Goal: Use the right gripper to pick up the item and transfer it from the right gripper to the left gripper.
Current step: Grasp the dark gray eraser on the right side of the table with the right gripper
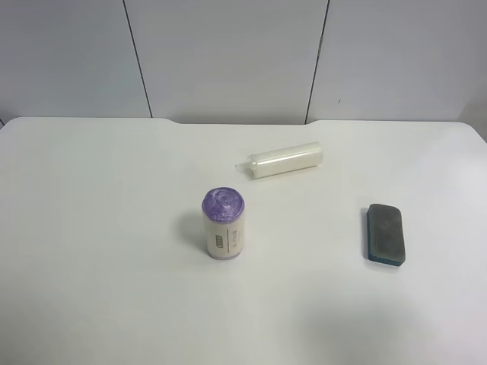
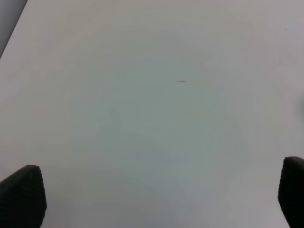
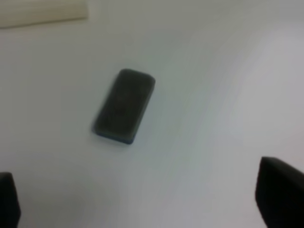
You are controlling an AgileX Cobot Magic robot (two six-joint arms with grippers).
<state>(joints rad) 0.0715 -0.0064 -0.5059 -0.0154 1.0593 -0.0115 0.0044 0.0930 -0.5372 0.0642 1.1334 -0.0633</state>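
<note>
The item [image 1: 385,233], a flat dark grey block with a blue-teal base, lies on the white table at the exterior high view's right. In the right wrist view the item [image 3: 124,105] rests ahead of the right gripper [image 3: 142,202], clear of both fingertips [image 3: 280,197]. That gripper is open and holds nothing. The left gripper [image 2: 156,197] is open too, its black fingertips [image 2: 21,194] far apart over bare table. Neither arm appears in the exterior high view.
A purple-topped cylinder [image 1: 224,224] stands upright mid-table. A white tube [image 1: 285,160] lies on its side behind it, and its edge [image 3: 42,12] shows in the right wrist view. The table's back edge [image 1: 243,122] meets a grey panelled wall.
</note>
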